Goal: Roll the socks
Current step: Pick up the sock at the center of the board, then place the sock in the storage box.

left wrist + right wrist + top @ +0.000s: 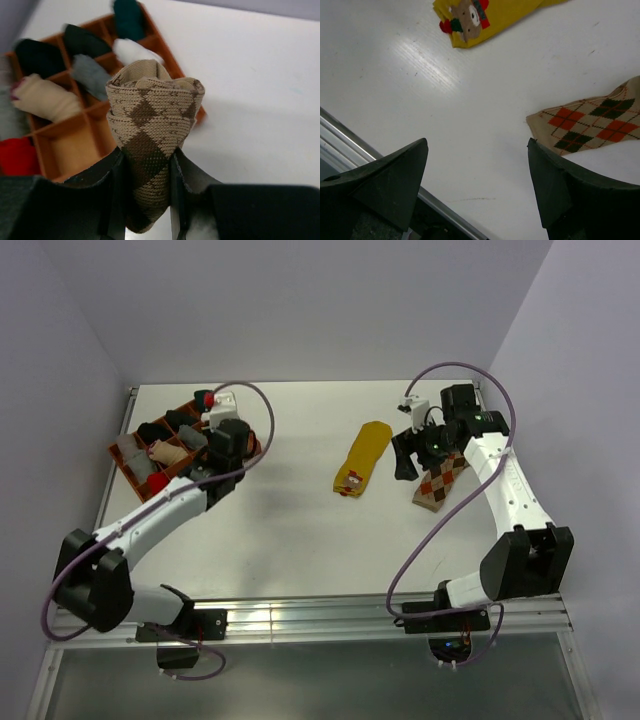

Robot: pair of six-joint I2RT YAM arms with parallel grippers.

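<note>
On the near right, the orange-brown-cream argyle sock [438, 486] lies flat on the table [290, 530]. Its far end is hidden under the right arm in the top view. In the right wrist view it is cut off at the picture's edge and partly covered by one finger [570, 185]. The right gripper [477, 145] hangs just left of that sock, its jaws spread wide with only bare table between them.

Further left, in the middle of the table, the mustard yellow sock [361, 459] lies long and flat, apart from both grippers. Its labelled end points near, and the wrist view shows only that end.

On the far left, the left gripper [146, 175] pinches the brown-and-cream argyle sock [150, 120], rolled into a tight bundle that stands up between the fingers. Its lower end shows between the fingers. It is held in the air over the right part of the orange-brown tray [70, 147]; it touches nothing beneath. The tray's compartments hold small bundles [45, 97], which are blurred.
</note>
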